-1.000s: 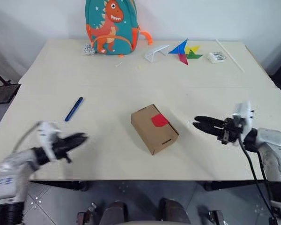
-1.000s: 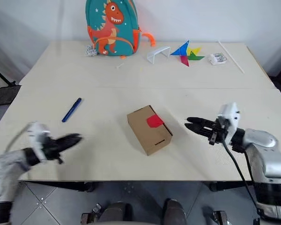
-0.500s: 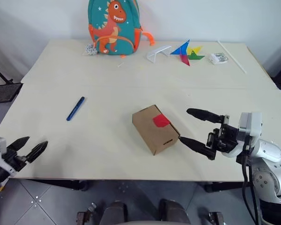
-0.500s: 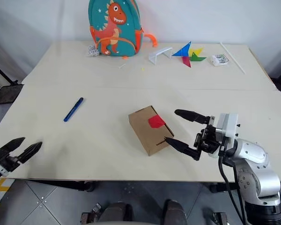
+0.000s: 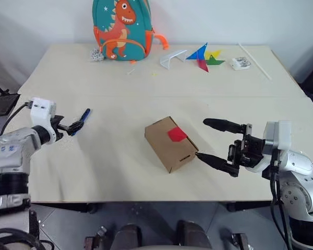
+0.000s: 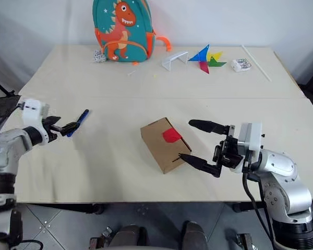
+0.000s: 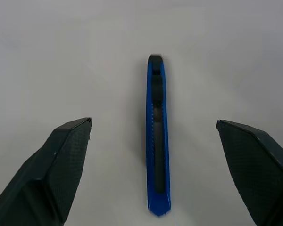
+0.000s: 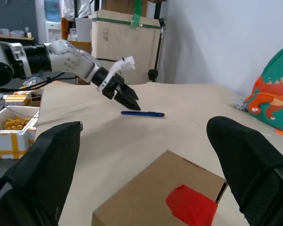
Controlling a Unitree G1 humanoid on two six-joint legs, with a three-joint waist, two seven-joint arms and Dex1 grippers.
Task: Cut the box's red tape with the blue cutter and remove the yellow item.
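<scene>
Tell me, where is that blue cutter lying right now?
The blue cutter lies flat on the table, on the robot's left side, well left of the box. The open left gripper is right at its near end, not yet gripping it.

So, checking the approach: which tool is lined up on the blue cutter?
The left tool: its open fingers straddle the blue cutter. The right tool sits open beside the box.

Left gripper point(image 7: 153, 165) low, jaws wide; right gripper point(image 5: 212, 141) raised (pointing left), jaws wide.
</scene>
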